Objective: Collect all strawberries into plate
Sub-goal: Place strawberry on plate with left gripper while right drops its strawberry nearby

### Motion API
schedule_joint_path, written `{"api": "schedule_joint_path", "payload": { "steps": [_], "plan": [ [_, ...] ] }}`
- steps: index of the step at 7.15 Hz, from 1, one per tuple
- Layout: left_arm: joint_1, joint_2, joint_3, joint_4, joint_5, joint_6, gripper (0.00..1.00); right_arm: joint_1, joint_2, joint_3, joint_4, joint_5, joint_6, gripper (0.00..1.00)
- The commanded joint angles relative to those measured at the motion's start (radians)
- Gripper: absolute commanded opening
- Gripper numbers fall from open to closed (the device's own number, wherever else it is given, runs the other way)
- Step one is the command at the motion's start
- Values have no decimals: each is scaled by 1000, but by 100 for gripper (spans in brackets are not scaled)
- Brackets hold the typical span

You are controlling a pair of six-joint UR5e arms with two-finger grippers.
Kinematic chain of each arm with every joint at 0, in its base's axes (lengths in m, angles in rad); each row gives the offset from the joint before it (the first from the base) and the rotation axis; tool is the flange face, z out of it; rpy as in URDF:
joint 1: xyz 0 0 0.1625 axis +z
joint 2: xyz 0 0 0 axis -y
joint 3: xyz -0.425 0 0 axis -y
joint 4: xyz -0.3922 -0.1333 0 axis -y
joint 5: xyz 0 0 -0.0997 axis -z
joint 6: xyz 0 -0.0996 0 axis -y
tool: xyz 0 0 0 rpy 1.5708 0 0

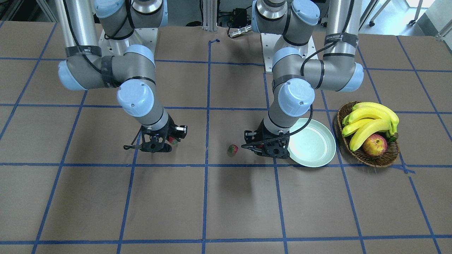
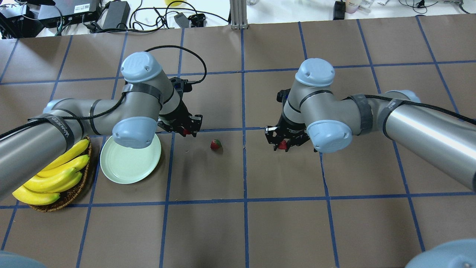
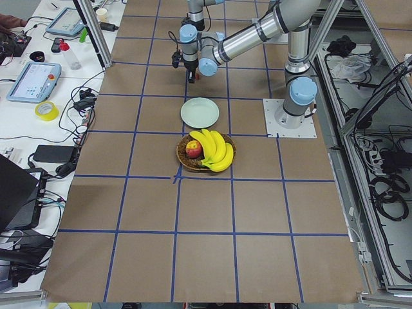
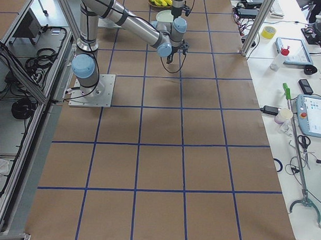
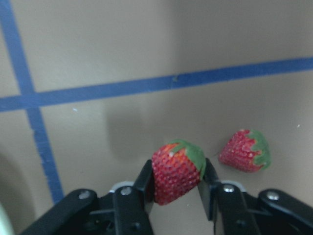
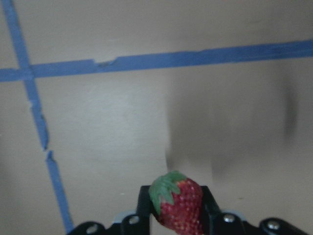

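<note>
Mint plate (image 2: 130, 181) rim beside left end effector (image 2: 187, 131), loose strawberry (image 2: 215, 144) apart

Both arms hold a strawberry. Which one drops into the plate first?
Left. The left gripper sits beside the plate; the right gripper is farther off, beyond the loose strawberry.

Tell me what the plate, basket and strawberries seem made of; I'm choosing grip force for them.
The plate: smooth, glossy pale mint; its soft highlights suggest plastic or melamine, possibly glazed ceramic. The basket: brown woven wicker, matte, with visible strands. The strawberries: evenly dimpled, slightly waxy red skin with stiff green caps; probably plastic replicas, but the look leaves that open.
</note>
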Motion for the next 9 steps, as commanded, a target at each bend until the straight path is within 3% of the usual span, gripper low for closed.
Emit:
{"api": "schedule_joint_path", "payload": {
  "steps": [1,2,5,6,7,8,9],
  "plan": [
    [109,44,38,-95,124,54,0,117,66,-4,-194,114,115,2],
    [175,45,23,-95,134,97,0,144,94,-12,-211,176,118,2],
    [280,29,-46,-63,125,242,0,155,106,-29,-214,209,121,18],
    [283,24,-69,-60,135,246,0,155,106,-29,-214,197,121,96],
    [286,25,-91,-60,170,249,18,155,105,-30,-212,191,119,100],
    [286,33,-91,-57,184,246,77,155,102,-36,-206,186,118,100],
    [286,35,-82,-53,171,244,79,155,100,-64,-186,185,118,100]
  ]
}}
